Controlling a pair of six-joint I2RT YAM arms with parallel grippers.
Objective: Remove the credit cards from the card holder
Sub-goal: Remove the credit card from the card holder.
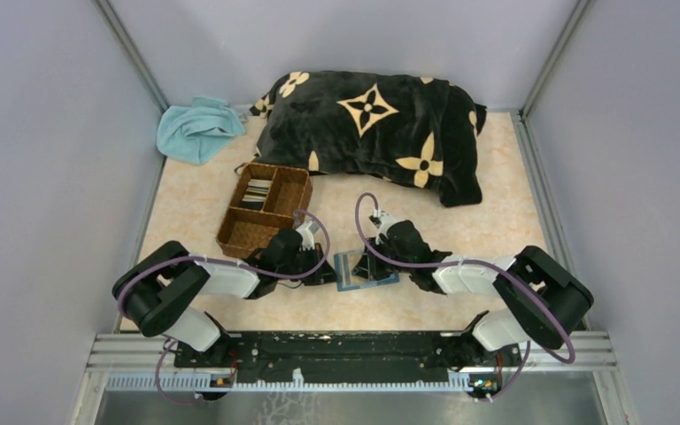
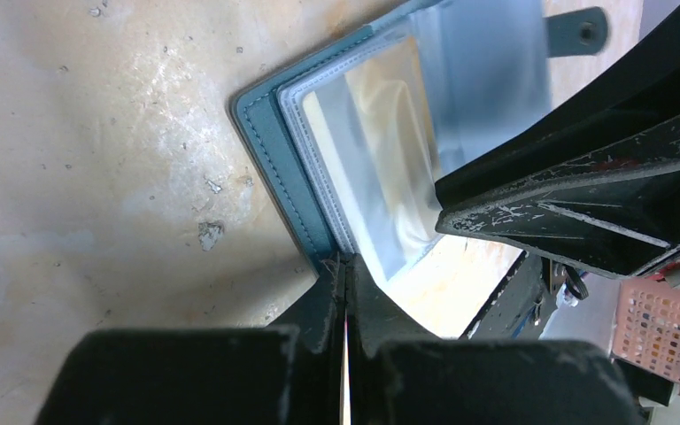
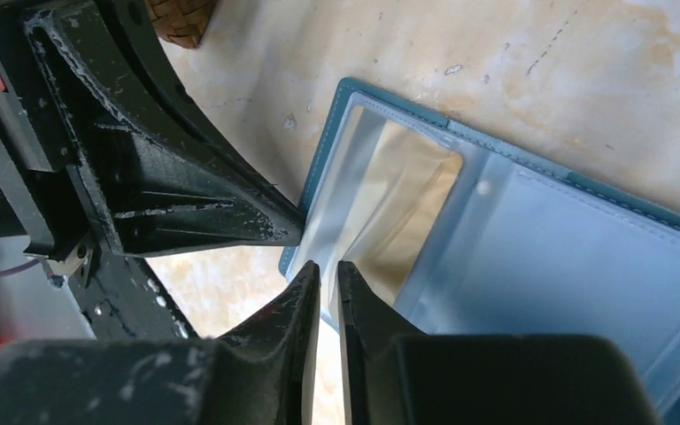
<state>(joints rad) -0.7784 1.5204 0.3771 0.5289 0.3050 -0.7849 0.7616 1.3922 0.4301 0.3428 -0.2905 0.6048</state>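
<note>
While the overhead view is showing you the holder [image 1: 365, 270] lying open on the counter [image 1: 345, 310] between both arms, only the wrist cameras are giving you the contact. Your left pincer [image 2: 345, 276] is sitting clenched, fingers pressed flat together, its tips meeting the holder's teal cover edge. You cannot tell whether any of the cover is caught between them. The right camera is confirming that touch from the other side, with a corner of the woven tray [image 1: 264, 211] showing behind.

Your right pincer [image 3: 326, 288] is showing a slim gap between its fingers, with the tips at the rim of the clear sleeve [image 3: 390, 204]. You cannot tell whether it is grasping anything. The left camera is showing it bearing on that sleeve, with the clasp tab [image 2: 580, 31] lying flat beyond.

Only the overhead view is giving you cards [image 1: 257, 190] stacked in a far compartment of the tray, plus the pillow [image 1: 372, 133] and cloth [image 1: 197, 128] at the back. Neither wrist view is making clear whether a card is sitting in the sleeve.
</note>
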